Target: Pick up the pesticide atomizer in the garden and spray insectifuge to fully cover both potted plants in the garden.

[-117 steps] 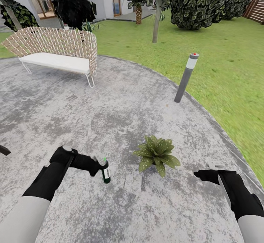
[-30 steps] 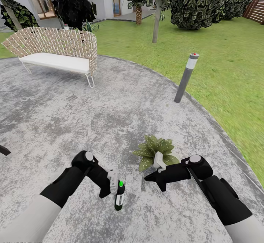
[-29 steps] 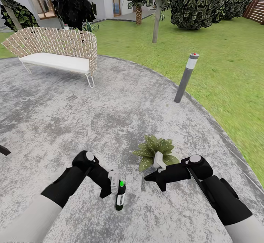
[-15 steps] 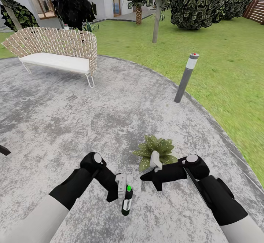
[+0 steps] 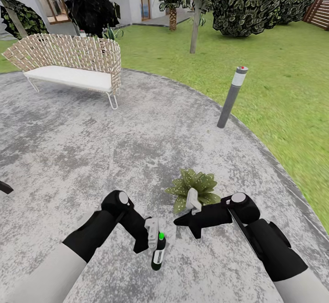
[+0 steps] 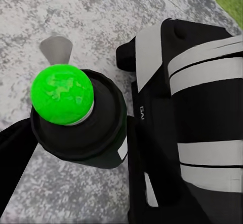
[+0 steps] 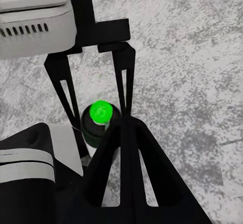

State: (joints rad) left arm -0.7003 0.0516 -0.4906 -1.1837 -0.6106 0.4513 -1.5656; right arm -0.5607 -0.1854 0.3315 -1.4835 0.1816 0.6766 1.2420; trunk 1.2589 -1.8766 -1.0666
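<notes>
Up close, I count one atomizer [image 5: 157,252], a slim dark green bottle with a round bright green cap and a small white label, hanging upright over the patio [image 5: 91,147] with my left gripper [image 5: 155,236] clamped on its neck; the left wrist view shows the glossy cap [image 6: 62,94] clear of my black fingers [image 6: 15,148]. My right gripper [image 5: 183,220] sits just beside it, pointing toward it; its thin triangular fingers [image 7: 124,183] are together. One plant [image 5: 195,188] shows, a low rosette of broad, pointed, speckled leaves, just beyond my right gripper. The patio is grey, mottled stone with a curved edge against the lawn [image 5: 283,88]. Farther off stand one woven lattice bench [image 5: 73,63] with a white cushion and one grey cylindrical post [image 5: 231,97] with a red top.
</notes>
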